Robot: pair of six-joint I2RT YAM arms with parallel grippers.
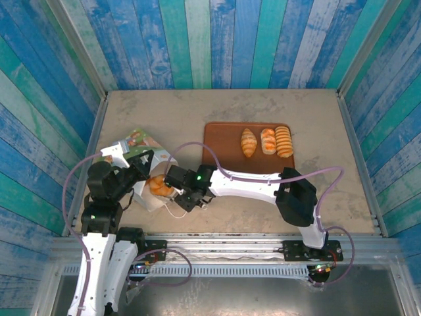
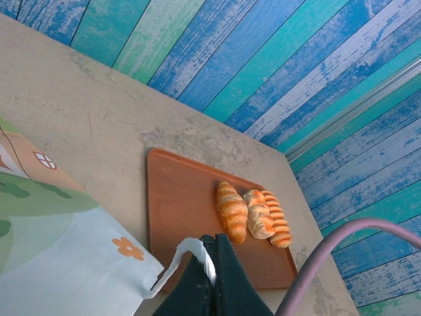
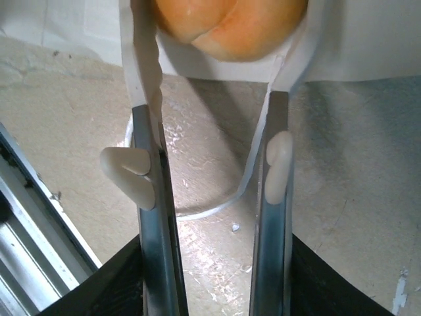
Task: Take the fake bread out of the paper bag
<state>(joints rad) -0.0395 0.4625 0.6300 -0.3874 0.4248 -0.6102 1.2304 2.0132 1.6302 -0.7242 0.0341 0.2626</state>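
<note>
Pinching the white loop handle between fully closed jaws, our left gripper is holding the paper bag steady, we are judging, so that its mouth is facing the other arm. Our right gripper is closing on a round bun at that mouth, its pads not yet clamping both flanks, ready for drawing it out. A croissant, a plain roll and a striped roll are lying side by side on the brown tray. We are reading no lettering: the bag's print is showing greenery, a small window and an orange flower.
</note>
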